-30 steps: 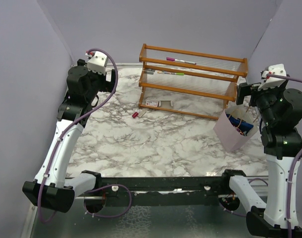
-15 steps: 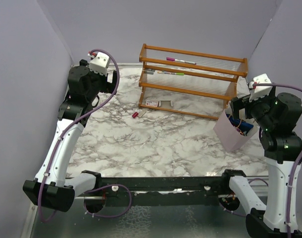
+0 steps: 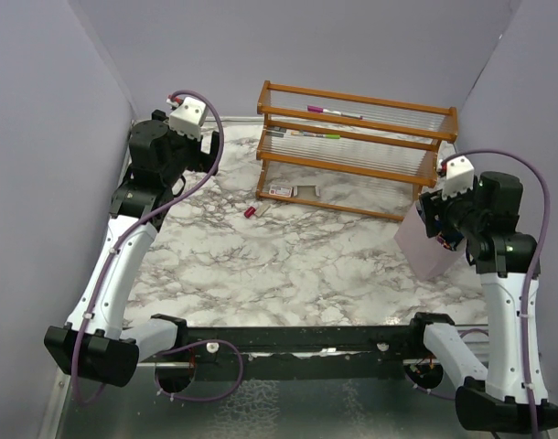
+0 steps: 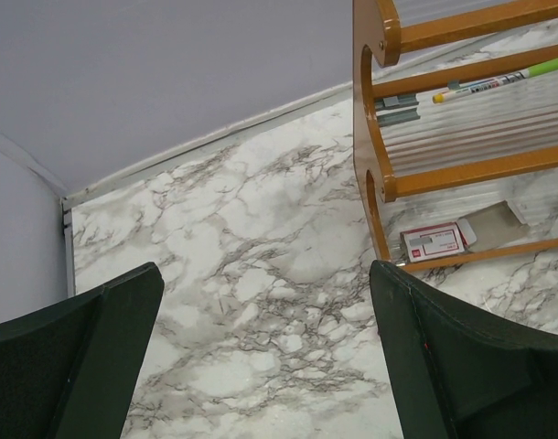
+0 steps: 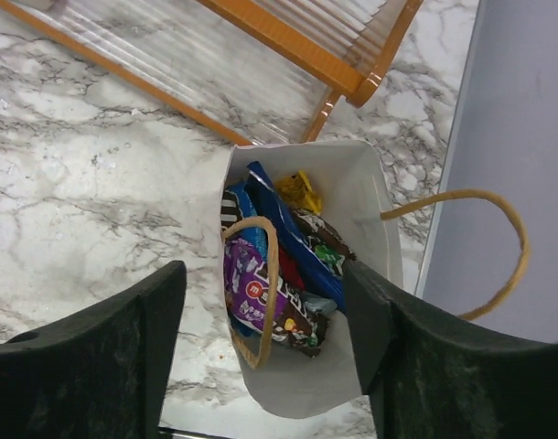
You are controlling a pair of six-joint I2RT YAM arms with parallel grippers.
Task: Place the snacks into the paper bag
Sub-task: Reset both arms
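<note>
The paper bag [image 3: 423, 245] stands at the right of the marble table, pale lilac, its mouth open upward. In the right wrist view the paper bag [image 5: 352, 192] holds several snacks [image 5: 256, 291]: purple, blue, brown and yellow wrappers. One string handle lies across them and the other hangs over the table's right edge. My right gripper [image 5: 263, 274] hangs just above the bag's mouth, open, with nothing between its fingers; in the top view the right gripper [image 3: 434, 215] covers the bag's top. My left gripper [image 3: 209, 146] hovers open at the back left, and in its wrist view the left gripper [image 4: 265, 274] has only marble beneath it.
A wooden rack [image 3: 352, 146] with clear shelves stands at the back and carries markers [image 3: 329, 112]. A flat white card [image 3: 281, 191] lies on its lowest shelf. A tiny red piece [image 3: 250, 211] lies on the marble in front of the rack. Walls close in left and right.
My right arm has swung down and leftward until its gripper is over the bag's mouth. The left arm has barely shifted.
</note>
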